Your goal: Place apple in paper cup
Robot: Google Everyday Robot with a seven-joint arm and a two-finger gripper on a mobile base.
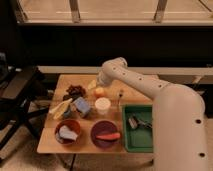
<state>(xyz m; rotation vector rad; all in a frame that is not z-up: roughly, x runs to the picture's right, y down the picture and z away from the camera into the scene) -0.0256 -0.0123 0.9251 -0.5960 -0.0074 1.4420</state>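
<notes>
One camera sees it all. It sits high up on the robot's own side and looks forward and down. The light brown wooden counter (47,142) fills the middle and lower left of the frame, quite near, with all but its right edge showing. The robot's big white arm (175,120) starts very close to the camera at the lower right and reaches up toward the middle. Its claw (100,83) is near the middle of the frame, just above the small round orange-yellow apple (99,92). A dark wall and a bright window strip (115,9) run across the top. A black chair (17,92) shows at the left edge.
</notes>
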